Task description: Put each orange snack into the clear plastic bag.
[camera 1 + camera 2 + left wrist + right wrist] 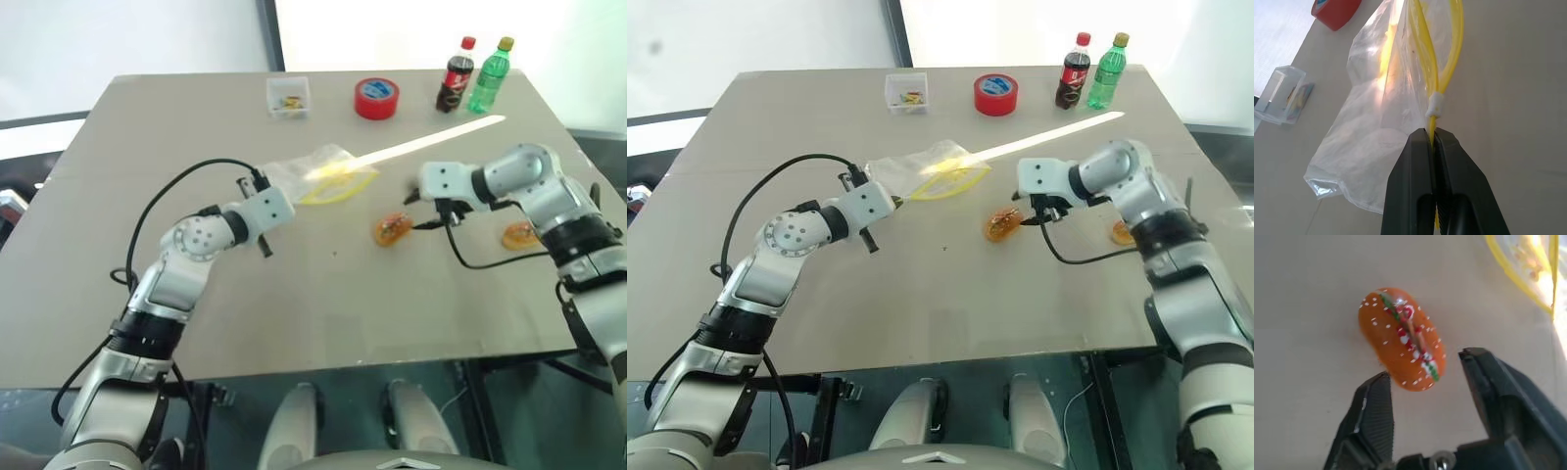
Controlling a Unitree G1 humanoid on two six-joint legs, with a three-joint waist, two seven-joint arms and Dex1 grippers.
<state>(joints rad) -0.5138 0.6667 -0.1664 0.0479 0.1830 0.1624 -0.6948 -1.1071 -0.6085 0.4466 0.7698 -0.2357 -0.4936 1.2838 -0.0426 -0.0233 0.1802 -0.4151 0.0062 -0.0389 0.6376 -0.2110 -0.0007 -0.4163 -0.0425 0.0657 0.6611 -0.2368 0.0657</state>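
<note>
1. Head views: the clear plastic bag [323, 171] lies on the table [294, 294] towards its far side, its yellow strip facing the right arm. The left gripper [263, 186] is at the bag's near-left edge. One orange snack [393, 228] lies on the table just beside the bag, with the right gripper [423, 211] right next to it. A second orange snack [519, 235] sits further right, partly behind the right arm. At the far edge stand a small clear box [288, 97], a red tape roll [376, 98], a cola bottle [456, 75] and a green bottle [490, 75].
2. Left wrist view: the two black fingers [1415, 191] are clenched on the bag's yellow strip [1433, 105].
3. Right wrist view: the fingers [1374, 421] stand spread apart, released, with the speckled snack [1400, 338] lying on the table just beyond them, apart from both.
</note>
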